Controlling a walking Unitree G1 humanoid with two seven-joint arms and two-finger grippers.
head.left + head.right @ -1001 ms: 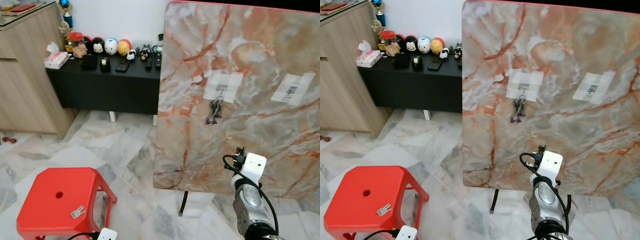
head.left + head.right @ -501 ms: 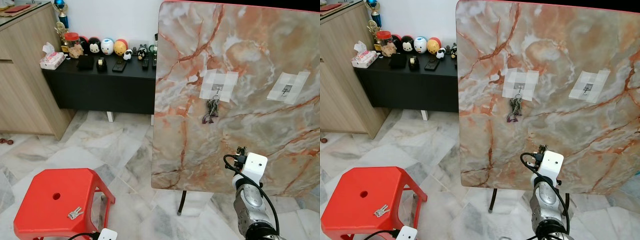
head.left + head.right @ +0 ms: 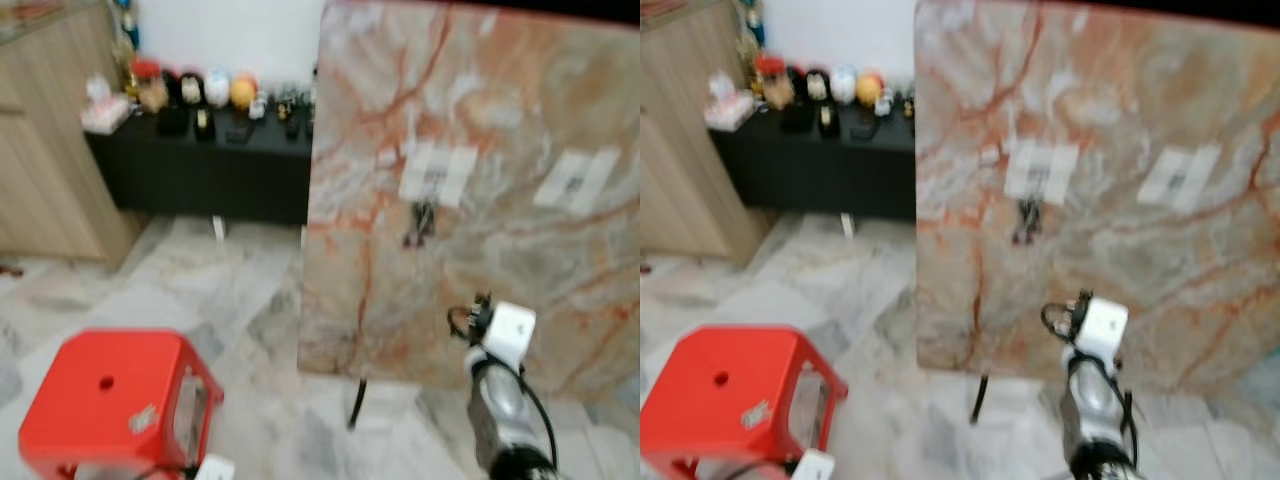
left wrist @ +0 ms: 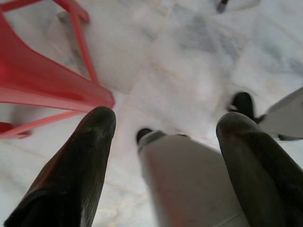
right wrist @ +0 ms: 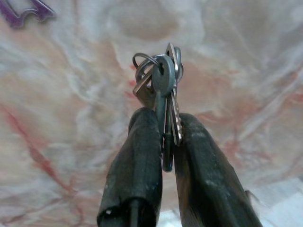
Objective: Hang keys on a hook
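Note:
My right gripper (image 5: pixel 166 124) is shut on a bunch of metal keys (image 5: pixel 161 78), held upright in front of the tall marble-patterned board (image 3: pixel 480 120). In the blurred eye views this gripper (image 3: pixel 482 304) is low before the board. Two hooks are taped to the board. Another key bunch (image 3: pixel 420 222) hangs from the left hook (image 3: pixel 437 172), while the right hook (image 3: pixel 575 180) is bare. A third small key set (image 3: pixel 142 418) lies on the red stool (image 3: pixel 90 400). My left gripper (image 4: pixel 163 125) hangs open over the floor beside the stool.
A black sideboard (image 3: pixel 200 165) with figurines stands at the back wall, and a wooden cabinet (image 3: pixel 45 150) is at the left. The board rests on a thin black leg (image 3: pixel 355 405). Marble floor tiles lie between the stool and the board.
The whole picture has blurred and shifted slightly, so the camera is moving. My right gripper keeps its hold on the keys at about the same place before the board.

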